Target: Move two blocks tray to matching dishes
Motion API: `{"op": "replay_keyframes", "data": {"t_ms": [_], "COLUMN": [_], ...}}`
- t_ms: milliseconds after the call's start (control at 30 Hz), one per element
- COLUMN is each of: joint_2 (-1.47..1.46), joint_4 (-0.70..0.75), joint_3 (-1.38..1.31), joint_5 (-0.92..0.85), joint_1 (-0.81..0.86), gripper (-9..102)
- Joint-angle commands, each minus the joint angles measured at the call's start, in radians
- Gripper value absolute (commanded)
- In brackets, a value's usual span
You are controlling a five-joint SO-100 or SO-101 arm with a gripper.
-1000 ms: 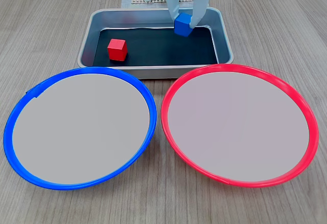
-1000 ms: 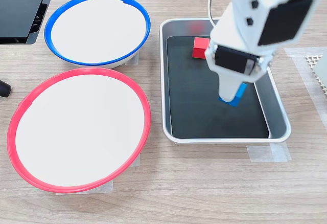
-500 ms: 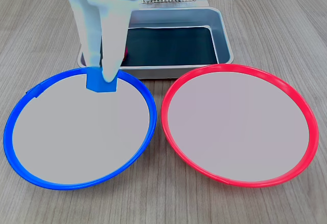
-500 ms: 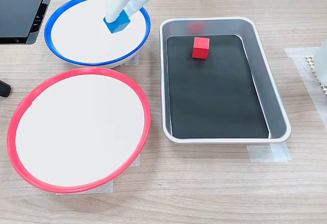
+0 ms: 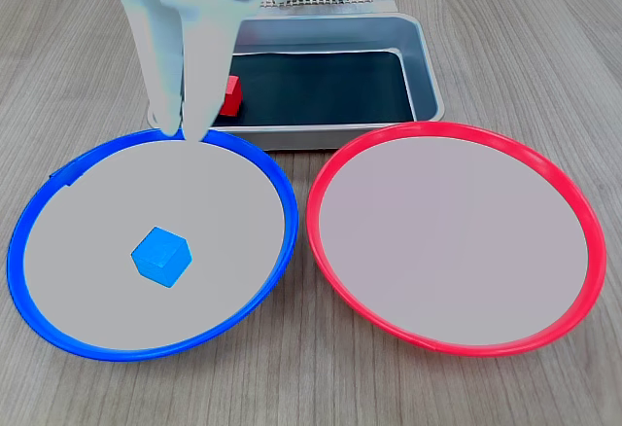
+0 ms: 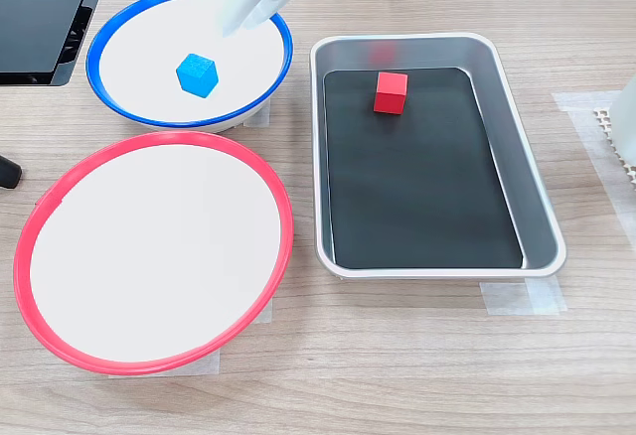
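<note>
The blue block (image 5: 161,256) (image 6: 197,74) lies loose on the pale centre of the blue-rimmed dish (image 5: 87,280) (image 6: 149,43). My white gripper (image 5: 181,134) (image 6: 241,26) hangs nearly closed over that dish's edge nearest the tray, above and apart from the block, holding nothing. The red block (image 6: 390,92) rests on the black bottom of the silver tray (image 5: 330,86) (image 6: 417,197); in one fixed view my gripper partly hides the red block (image 5: 231,95). The red-rimmed dish (image 5: 452,241) (image 6: 149,251) has nothing in it.
Both dishes sit side by side on a wooden table in front of the tray. A black device (image 6: 40,18) lies beside the blue dish. The arm's white base on a mesh mat (image 5: 335,0) stands behind the tray.
The gripper carried the blue block from the tray over to the blue dish and let go; the block now lies in the dish and the fingers have lifted off it.
</note>
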Motion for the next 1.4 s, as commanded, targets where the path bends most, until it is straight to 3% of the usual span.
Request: {"op": "replay_keyframes", "data": {"t_ms": [0,67,133,233,400,567,900,1067,1233,1367], "joint_2": [0.130,0.190,0.245,0.295,0.288,0.279,0.213,0.193,0.238,0.242], "joint_4": [0.258,0.364,0.377,0.328,0.255,0.204,0.063,0.038,0.130,0.252], "joint_3": [0.008,0.043,0.110,0.222,0.347,0.402,0.485,0.517,0.440,0.207], "joint_5": [-0.210,-0.344,-0.433,-0.495,-0.565,-0.572,-0.667,-0.693,-0.543,-0.179], "joint_1": [0.029,0.055,0.077,0.101,0.124,0.110,0.143,0.156,0.087,-0.084], "gripper": [0,0,0,2,17,20,18,1,0,0]}}
